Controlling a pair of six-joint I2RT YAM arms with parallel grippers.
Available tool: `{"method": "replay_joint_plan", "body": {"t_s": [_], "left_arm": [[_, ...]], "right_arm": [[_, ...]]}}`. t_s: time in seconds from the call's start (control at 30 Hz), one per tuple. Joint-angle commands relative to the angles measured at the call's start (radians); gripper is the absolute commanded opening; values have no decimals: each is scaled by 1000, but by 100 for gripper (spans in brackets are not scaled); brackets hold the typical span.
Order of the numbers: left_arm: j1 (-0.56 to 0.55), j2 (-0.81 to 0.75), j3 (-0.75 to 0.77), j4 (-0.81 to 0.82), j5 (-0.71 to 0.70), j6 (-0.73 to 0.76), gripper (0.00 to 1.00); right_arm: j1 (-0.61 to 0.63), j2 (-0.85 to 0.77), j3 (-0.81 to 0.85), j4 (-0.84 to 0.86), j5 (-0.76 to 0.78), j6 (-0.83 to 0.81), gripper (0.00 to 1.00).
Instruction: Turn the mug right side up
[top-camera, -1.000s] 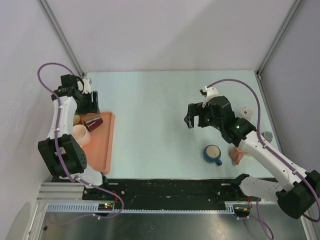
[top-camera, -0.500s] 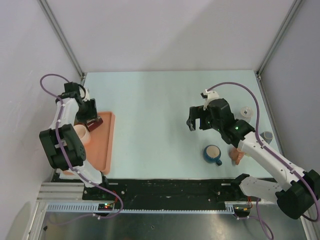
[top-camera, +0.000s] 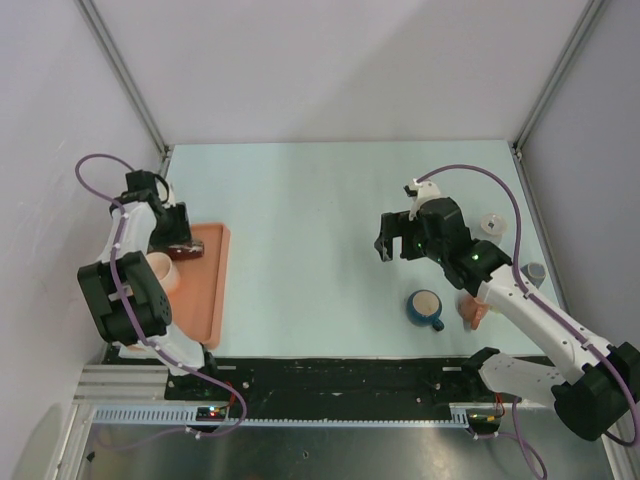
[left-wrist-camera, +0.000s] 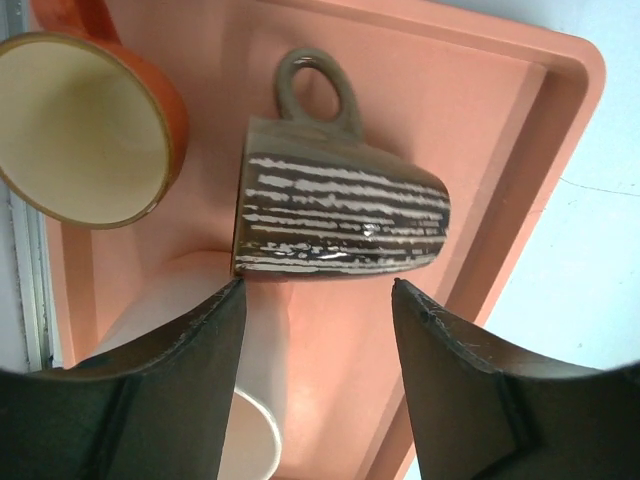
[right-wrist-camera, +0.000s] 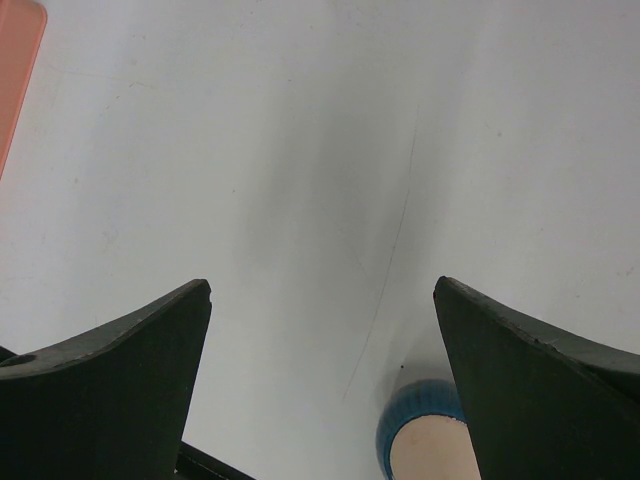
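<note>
At the far left, the left gripper (left-wrist-camera: 318, 290) hangs over the salmon tray (left-wrist-camera: 480, 110) with its two fingers (left-wrist-camera: 170, 390) spread wide, holding nothing. Just beyond their tips lies the brown striped mug (left-wrist-camera: 340, 225), the one to be righted. It is on its side in the tray, its handle (left-wrist-camera: 315, 90) pointing away from the gripper and its wider mouth end turned toward the tray's left. The gap between the fingers is shorter than the mug's length. The left fingertip looks level with the mug's rim, but whether it touches cannot be told from this angle.

Left of the striped mug an orange mug (left-wrist-camera: 75, 130) with a cream inside sits in the same tray. A pale cup (left-wrist-camera: 170, 290) lies below it, partly hidden under the left finger.

Across the bare table (top-camera: 300, 200), well apart from the tray, the right gripper (right-wrist-camera: 322, 283) hovers with its fingers (right-wrist-camera: 130, 380) also spread wide and empty, only tabletop between them. Near it, closer to the arm bases, a blue mug (top-camera: 425, 305) stands upside down. Just right of that is a pink object (top-camera: 473, 310). Farther right stand a small white cup (top-camera: 492, 224) and a grey cup (top-camera: 535, 270) at the table's edge.
</note>
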Motion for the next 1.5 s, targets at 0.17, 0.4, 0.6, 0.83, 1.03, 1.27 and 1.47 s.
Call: {"method": "replay_joint_plan", "body": {"t_s": [0.17,0.4,0.6,0.83,1.03,1.27,1.47], "left_arm": [[46,-14,1,19,-24,67,66],[27,23,72,17,82,224,65],[26,14,127,12,161,260,65],[29,75,165,5,185,256,64],[36,130,164,-1,179,248,63],[50,159,150,-2,202,232,58],[48,135,90,-2,292,226,33]], "right_arm": [[-5,-9,0,13,-6,-1,99],[-6,17,-2,22,-29,-3,99],[-6,28,-1,11,-34,3,99],[-7,22,-1,21,-29,8,99],[-10,18,-1,26,-33,13,99],[-9,10,-2,22,-30,20,100],[-14,6,-2,13,8,32,100]]}}
